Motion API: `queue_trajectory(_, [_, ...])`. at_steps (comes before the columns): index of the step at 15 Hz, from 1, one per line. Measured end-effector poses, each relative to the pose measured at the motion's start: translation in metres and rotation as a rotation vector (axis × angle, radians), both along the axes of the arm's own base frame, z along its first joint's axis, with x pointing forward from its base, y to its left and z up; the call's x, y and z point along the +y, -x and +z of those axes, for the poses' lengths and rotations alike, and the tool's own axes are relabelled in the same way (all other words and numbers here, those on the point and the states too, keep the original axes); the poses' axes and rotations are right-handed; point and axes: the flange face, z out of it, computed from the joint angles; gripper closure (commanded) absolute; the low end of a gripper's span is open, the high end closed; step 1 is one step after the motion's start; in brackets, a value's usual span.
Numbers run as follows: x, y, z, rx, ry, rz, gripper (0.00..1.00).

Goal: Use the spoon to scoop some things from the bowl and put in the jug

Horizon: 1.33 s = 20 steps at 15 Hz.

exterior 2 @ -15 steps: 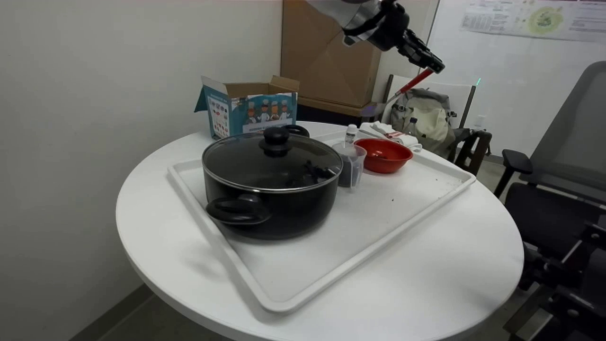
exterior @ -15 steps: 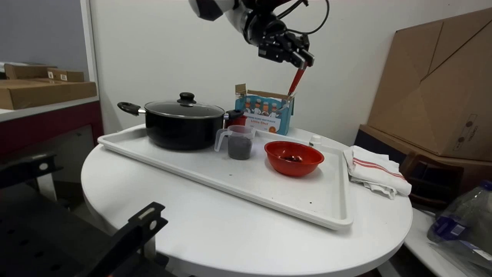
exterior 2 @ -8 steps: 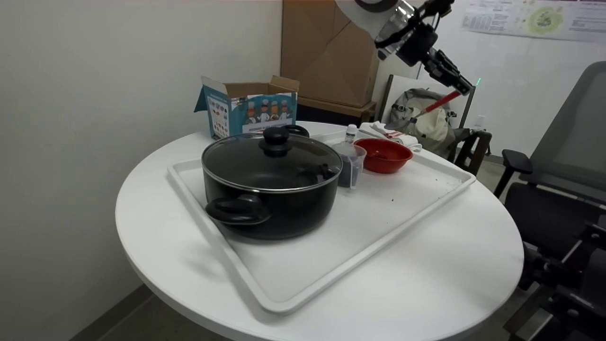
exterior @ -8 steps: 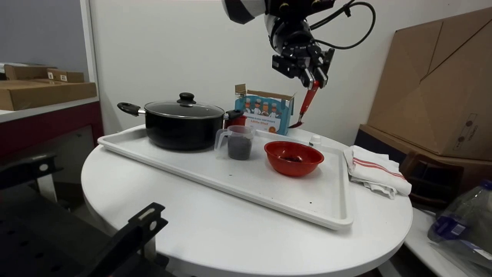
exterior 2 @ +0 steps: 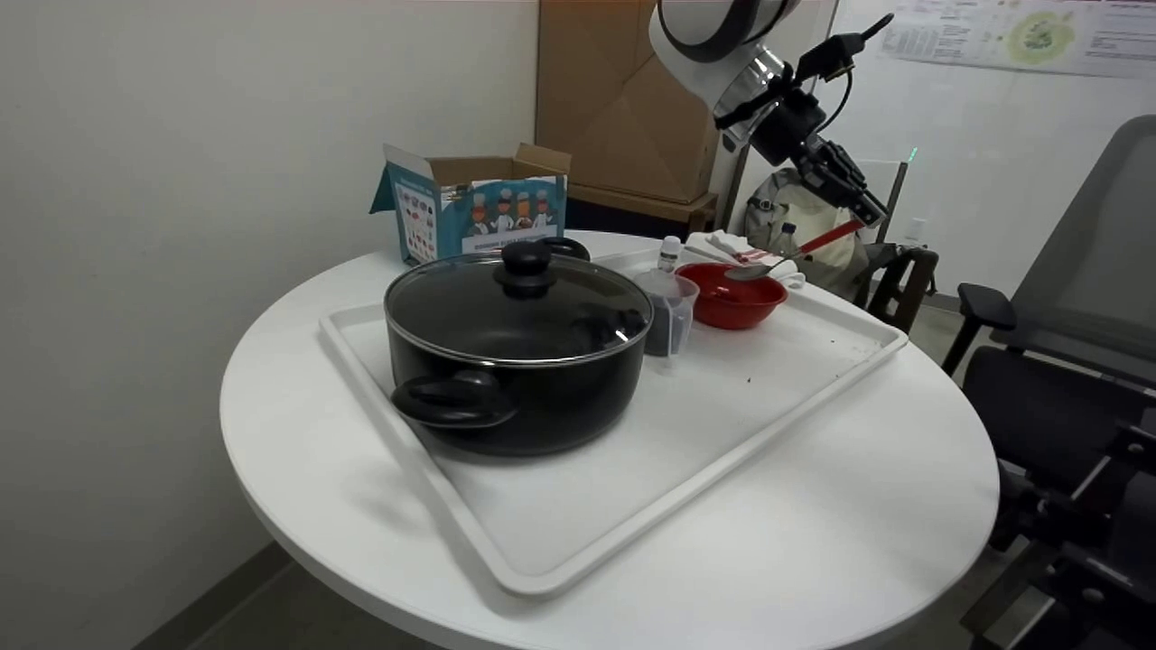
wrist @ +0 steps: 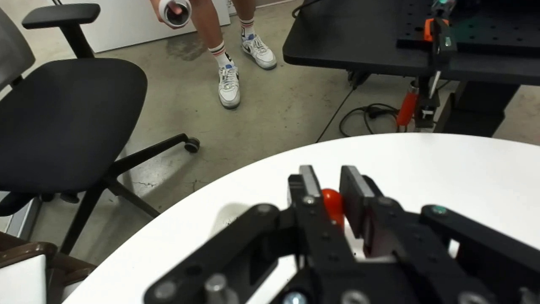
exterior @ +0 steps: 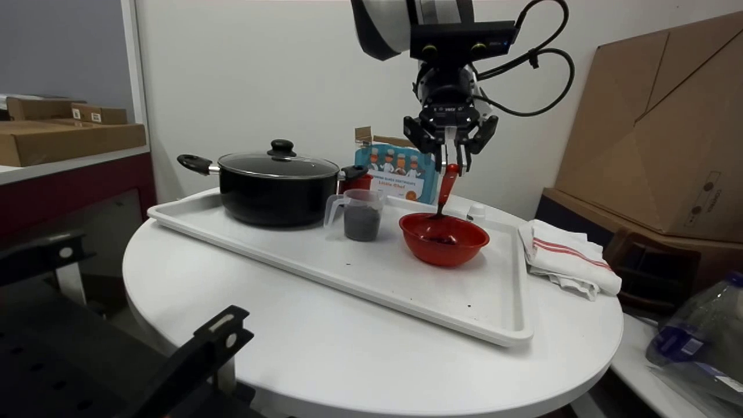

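My gripper (exterior: 453,167) is shut on the red handle of the spoon (exterior: 446,188), which slants down to its metal head. The handle end also shows between the fingers in the wrist view (wrist: 333,203). The spoon head (exterior 2: 748,272) is over the red bowl (exterior 2: 733,314), at the level of its rim; I cannot tell whether it touches. The bowl (exterior: 444,255) holds a few dark bits (exterior: 442,239). The jug (exterior: 362,223) stands beside the bowl, a small clear-walled cup with a handle and a dark grey lower part. Bowl and jug are outside the wrist view.
A black lidded pot (exterior: 278,194) stands beside the jug on the white tray (exterior: 325,280). A small white-capped bottle (exterior 2: 668,255) stands behind the jug and bowl. A blue box (exterior: 400,174) and a folded white towel (exterior: 569,255) lie by the tray on the round table (exterior: 290,342).
My gripper has swung round and come down with the spoon. The spoon head has moved from in front of the blue box down to over the bowl. Bowl, jug and pot stay put.
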Motion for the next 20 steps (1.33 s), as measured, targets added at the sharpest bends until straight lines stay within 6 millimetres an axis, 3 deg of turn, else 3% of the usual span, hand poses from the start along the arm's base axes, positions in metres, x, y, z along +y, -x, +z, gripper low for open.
queue_trajectory(7, [-0.025, -0.023, -0.005, -0.056, -0.066, -0.14, 0.95])
queue_trajectory(16, [-0.027, -0.036, -0.04, -0.044, -0.126, -0.217, 0.95])
queue_trajectory(20, [-0.038, -0.037, -0.054, -0.039, -0.121, -0.232, 0.95])
